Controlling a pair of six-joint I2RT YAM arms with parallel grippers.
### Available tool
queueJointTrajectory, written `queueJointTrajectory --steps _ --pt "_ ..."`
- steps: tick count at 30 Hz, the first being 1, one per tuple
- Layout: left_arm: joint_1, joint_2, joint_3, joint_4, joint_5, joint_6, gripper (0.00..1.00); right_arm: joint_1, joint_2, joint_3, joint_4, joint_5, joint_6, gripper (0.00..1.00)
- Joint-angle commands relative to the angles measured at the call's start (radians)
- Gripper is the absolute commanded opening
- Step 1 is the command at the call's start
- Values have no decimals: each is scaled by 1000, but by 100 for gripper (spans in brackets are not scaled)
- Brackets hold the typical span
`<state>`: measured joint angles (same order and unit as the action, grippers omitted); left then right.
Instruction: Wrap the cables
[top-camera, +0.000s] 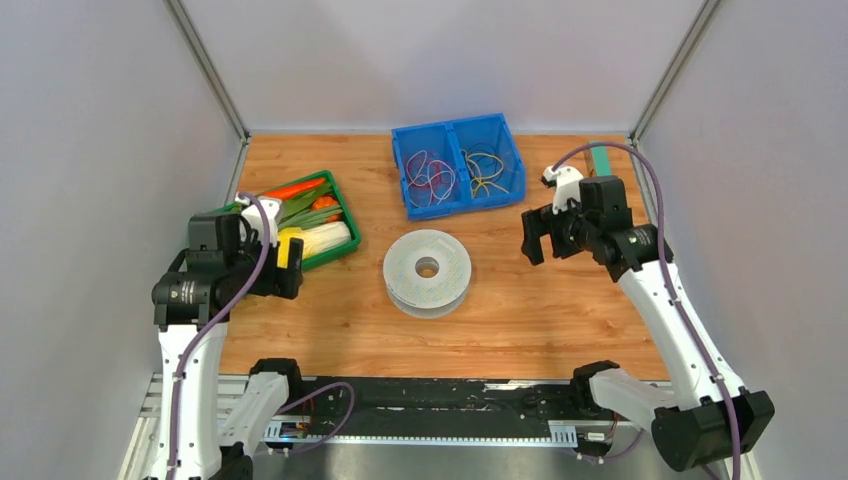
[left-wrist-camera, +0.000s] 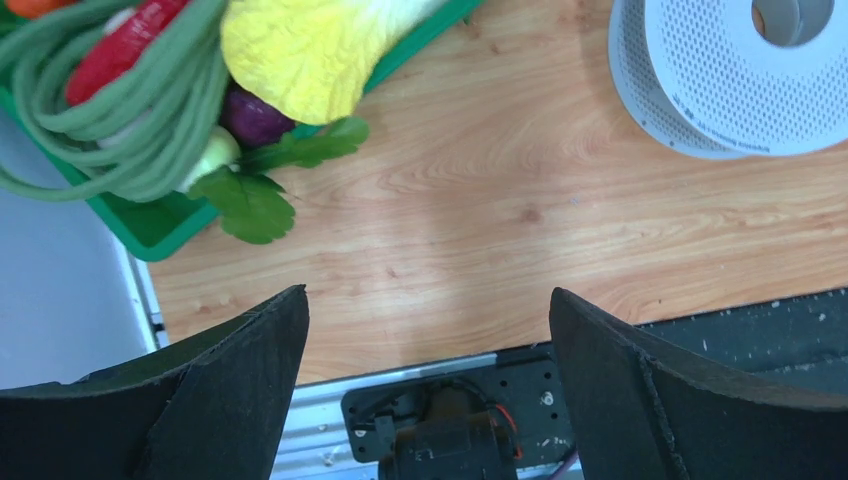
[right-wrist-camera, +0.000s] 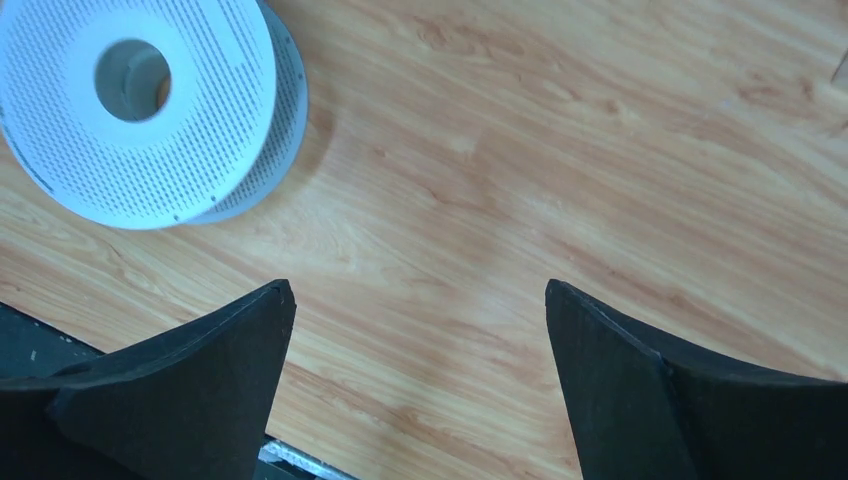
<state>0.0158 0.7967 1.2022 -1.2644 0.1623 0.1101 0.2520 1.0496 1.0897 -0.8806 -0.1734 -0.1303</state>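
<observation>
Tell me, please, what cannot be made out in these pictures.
- Yellow cables: top view only, too small to count or trace; neither wrist view shows them.
- Spool: cut by the left wrist view's top and right edges.
- Green tray: cut by the same view's left and top edges.

Right wrist: right gripper (right-wrist-camera: 418, 290) held over the wooden table (right-wrist-camera: 520, 170).
Both black jaws stand wide apart at the lower edge, with only wood grain showing between them. A white perforated spool (right-wrist-camera: 190, 130) lies flat on the table at upper left, hub hole facing up, well apart from the jaws.
</observation>
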Motion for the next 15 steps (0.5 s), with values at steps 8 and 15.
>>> queueJointTrajectory --steps 8,15 --pt "6 78 279 123 -43 37 98 1 240 384 111 -41 9 100" --pt "6 47 225 164 80 20 98 29 412 582 140 0 31 100"
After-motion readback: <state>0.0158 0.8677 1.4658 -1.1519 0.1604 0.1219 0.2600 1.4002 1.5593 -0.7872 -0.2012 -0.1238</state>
